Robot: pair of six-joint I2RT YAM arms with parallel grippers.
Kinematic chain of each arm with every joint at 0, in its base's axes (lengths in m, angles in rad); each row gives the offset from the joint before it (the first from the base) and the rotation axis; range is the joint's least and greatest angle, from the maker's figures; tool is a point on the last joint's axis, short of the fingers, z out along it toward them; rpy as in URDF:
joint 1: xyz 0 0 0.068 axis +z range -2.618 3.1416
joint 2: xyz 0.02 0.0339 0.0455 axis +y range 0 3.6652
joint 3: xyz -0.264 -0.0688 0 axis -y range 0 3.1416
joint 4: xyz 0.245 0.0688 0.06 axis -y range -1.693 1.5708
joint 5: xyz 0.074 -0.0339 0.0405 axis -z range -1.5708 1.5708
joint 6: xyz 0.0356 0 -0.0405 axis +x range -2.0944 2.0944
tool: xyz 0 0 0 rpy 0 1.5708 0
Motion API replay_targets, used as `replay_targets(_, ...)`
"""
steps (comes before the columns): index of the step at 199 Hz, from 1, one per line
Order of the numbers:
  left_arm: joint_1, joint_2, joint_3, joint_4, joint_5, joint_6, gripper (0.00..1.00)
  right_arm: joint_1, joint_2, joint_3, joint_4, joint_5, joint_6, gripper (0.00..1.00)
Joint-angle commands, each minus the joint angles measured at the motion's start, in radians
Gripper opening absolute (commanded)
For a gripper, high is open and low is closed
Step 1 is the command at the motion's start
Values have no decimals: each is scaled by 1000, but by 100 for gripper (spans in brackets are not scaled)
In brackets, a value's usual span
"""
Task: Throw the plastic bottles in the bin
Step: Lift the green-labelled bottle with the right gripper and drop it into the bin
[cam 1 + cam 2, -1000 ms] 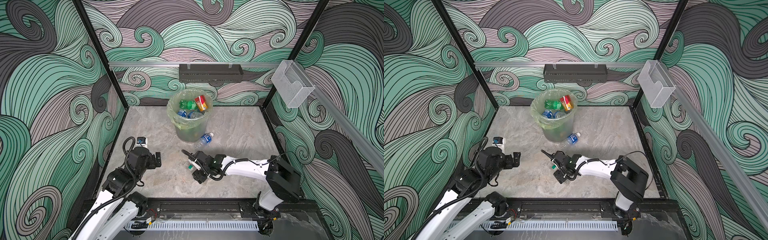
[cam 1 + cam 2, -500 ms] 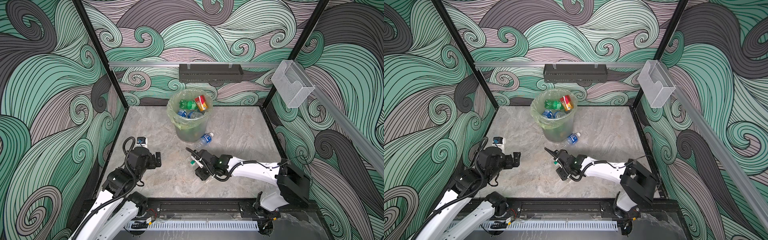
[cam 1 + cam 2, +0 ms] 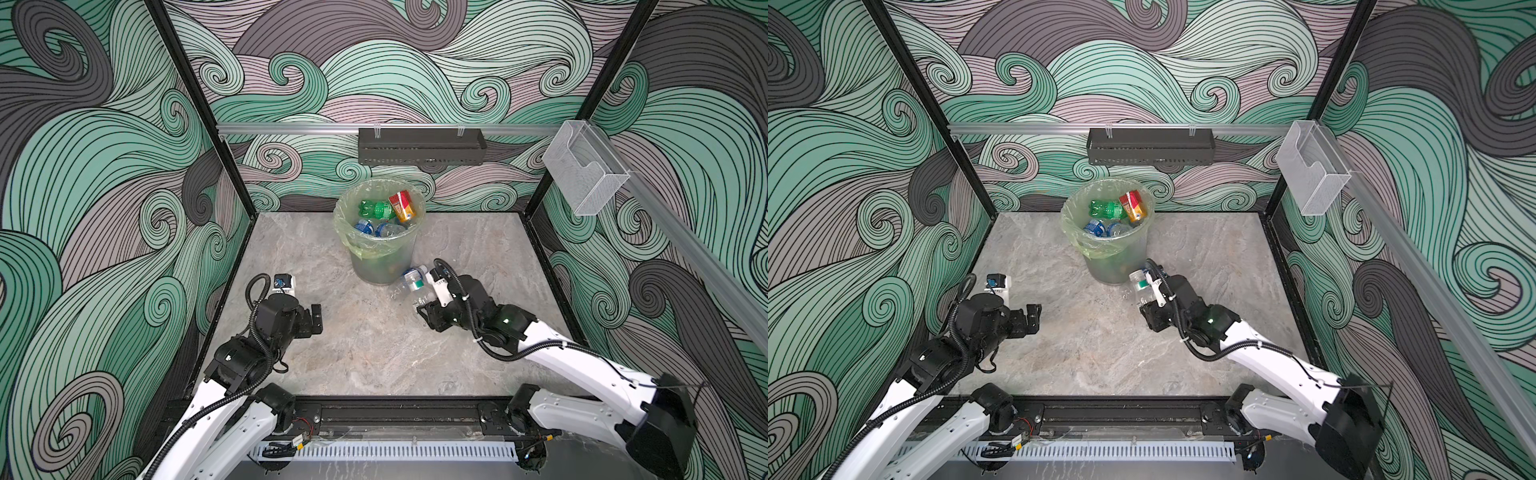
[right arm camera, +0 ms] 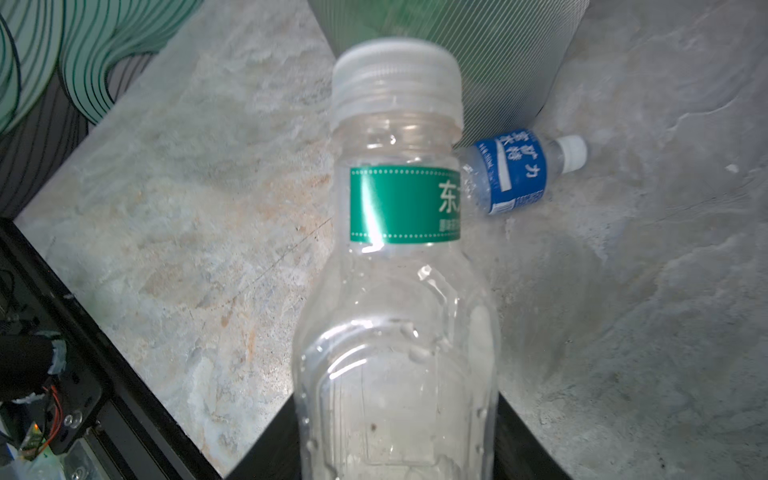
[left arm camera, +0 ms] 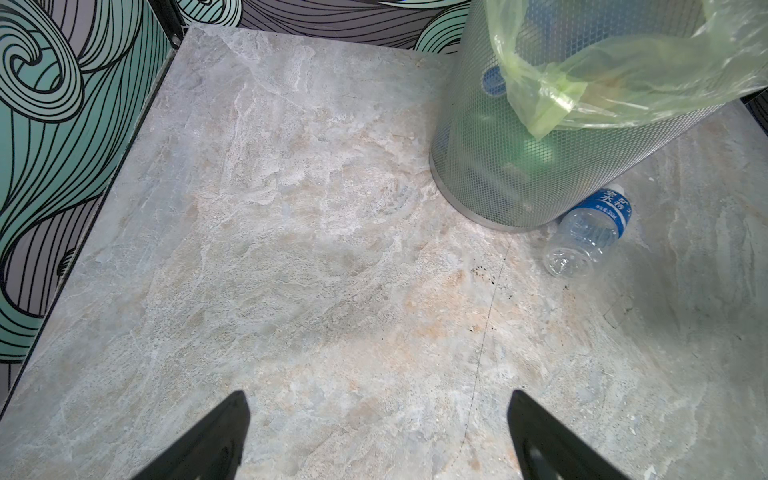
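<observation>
On the grey marble tabletop (image 3: 365, 353), toward the back wall, I see the mesh bin (image 3: 370, 262) standing upright with its pale green liner, a green bottle (image 3: 376, 209) and an orange red-labelled item (image 3: 402, 205) lying inside. My right gripper (image 3: 430, 299) is clenched on a clear green-labelled bottle (image 4: 399, 291), near the bin. My left gripper (image 5: 376, 401) hangs released, well apart from it. A blue-labelled water bottle (image 5: 590, 230) lies touching the bin's foot.

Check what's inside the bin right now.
In the bin: a green bottle, an orange item and blue-labelled clear bottles on top. Whatever lies beneath them is covered.
</observation>
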Motion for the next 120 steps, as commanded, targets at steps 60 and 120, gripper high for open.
replay_targets(60,7,4,7,2,-6,-10,99,-39,-170,43,-78,-1,-56,55)
replay_targets(120,9,4,5,10,4,-9,99,-40,-156,187,-94,13,-90,52)
